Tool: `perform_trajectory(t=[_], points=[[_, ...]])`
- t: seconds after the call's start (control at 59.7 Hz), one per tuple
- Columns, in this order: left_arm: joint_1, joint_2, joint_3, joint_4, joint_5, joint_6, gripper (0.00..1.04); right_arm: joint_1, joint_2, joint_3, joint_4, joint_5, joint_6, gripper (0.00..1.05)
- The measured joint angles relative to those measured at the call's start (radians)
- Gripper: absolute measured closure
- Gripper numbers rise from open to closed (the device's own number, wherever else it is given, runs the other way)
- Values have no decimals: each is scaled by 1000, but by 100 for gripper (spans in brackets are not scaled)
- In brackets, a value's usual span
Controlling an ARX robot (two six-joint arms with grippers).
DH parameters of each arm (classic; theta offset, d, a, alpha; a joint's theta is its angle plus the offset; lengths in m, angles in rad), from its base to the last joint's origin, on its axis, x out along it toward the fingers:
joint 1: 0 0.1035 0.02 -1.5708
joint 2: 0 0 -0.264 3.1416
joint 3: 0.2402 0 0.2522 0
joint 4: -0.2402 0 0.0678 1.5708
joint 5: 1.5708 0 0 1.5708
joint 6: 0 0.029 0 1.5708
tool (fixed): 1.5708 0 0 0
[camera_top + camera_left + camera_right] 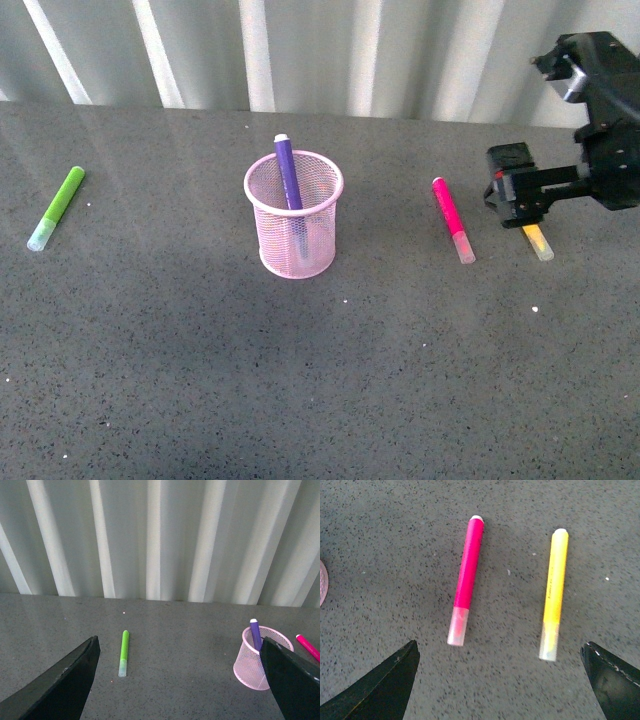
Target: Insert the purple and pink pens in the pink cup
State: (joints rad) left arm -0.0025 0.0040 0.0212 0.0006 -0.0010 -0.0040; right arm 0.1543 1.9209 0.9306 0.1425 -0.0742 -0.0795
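The pink cup (pixel 293 215) stands upright mid-table with the purple pen (pixel 288 172) leaning inside it, its tip above the rim. To its right the pink pen (pixel 452 218) lies flat on the table, clear cap toward me. My right gripper (pixel 512 192) hovers open just right of that pen; in the right wrist view the pink pen (pixel 466 580) lies ahead of the open right gripper (pixel 500 680), untouched. My left gripper (pixel 177 680) is open and empty; its view shows the cup (pixel 255 667) with the purple pen (pixel 255 632) beside one finger.
A yellow marker (pixel 538 241) lies right of the pink pen, partly under my right gripper; it is parallel to the pink pen as the yellow marker (pixel 554 590) in the right wrist view. A lime-green marker (pixel 57 207) lies far left. A corrugated wall runs behind the table.
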Motion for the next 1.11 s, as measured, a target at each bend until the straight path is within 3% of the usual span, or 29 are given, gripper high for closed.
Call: perform_trajectory(t=[0.586,1.105], points=[[0,0,0,0,0,0,7,48,383,437,-80,69,44,7],[0,0,0,0,0,0,7,64,537,583,-103,70,77,7]])
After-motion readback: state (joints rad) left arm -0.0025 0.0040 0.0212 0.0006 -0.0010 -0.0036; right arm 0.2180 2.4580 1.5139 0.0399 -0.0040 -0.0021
